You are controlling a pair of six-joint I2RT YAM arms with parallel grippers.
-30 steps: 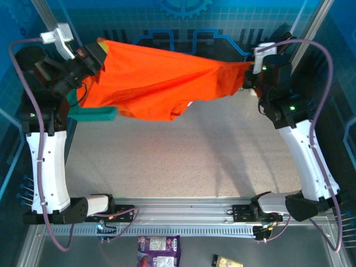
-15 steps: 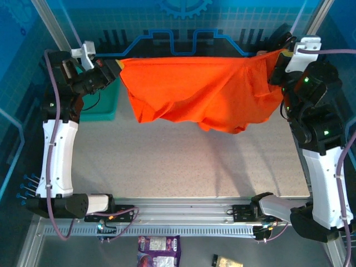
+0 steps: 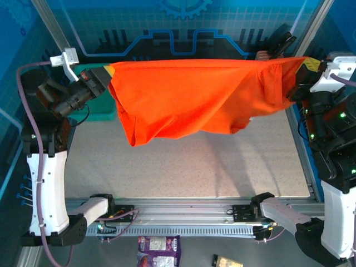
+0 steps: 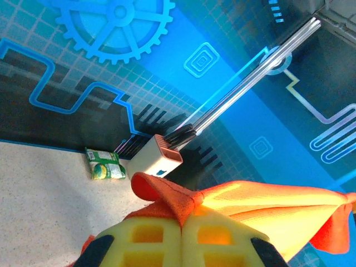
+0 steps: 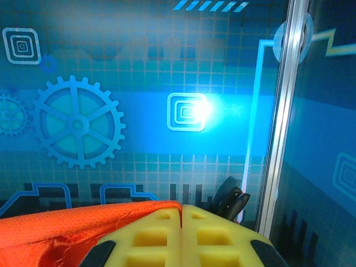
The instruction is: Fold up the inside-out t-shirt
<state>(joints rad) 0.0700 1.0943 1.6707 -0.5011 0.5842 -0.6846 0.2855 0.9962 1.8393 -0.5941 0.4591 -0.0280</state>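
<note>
From above, the orange t-shirt (image 3: 189, 97) hangs in the air over the far half of the table (image 3: 183, 167), stretched left to right between the two arms. The left gripper (image 3: 107, 78) is clamped on its far-left corner and the right gripper (image 3: 303, 69) on its far-right corner. The cloth sags lowest at the left, clear of the surface. A teal basket (image 3: 105, 111) sits at the far left, partly behind the left arm and the shirt. What it holds cannot be seen. The table is pale and speckled, with a metal rail (image 3: 183, 214) along its near edge and a purple packet (image 3: 158, 245) lying nearer than the rail. The back wall (image 3: 183, 16) is blue with gear and circuit patterns.

In the left wrist view, the left gripper (image 4: 182, 222) has its yellow pads pressed together on a fold of the t-shirt (image 4: 267, 208). Beyond it a white box (image 4: 162, 158) with a reddish rim stands at the far edge. Its contents are too dark to make out. A green packet (image 4: 104, 164) lies just left of it.

In the right wrist view, the right gripper (image 5: 182, 217) is closed, with the t-shirt (image 5: 83, 225) pinched at the seam and spreading left. A metal post (image 5: 278, 139) rises on the right.
</note>
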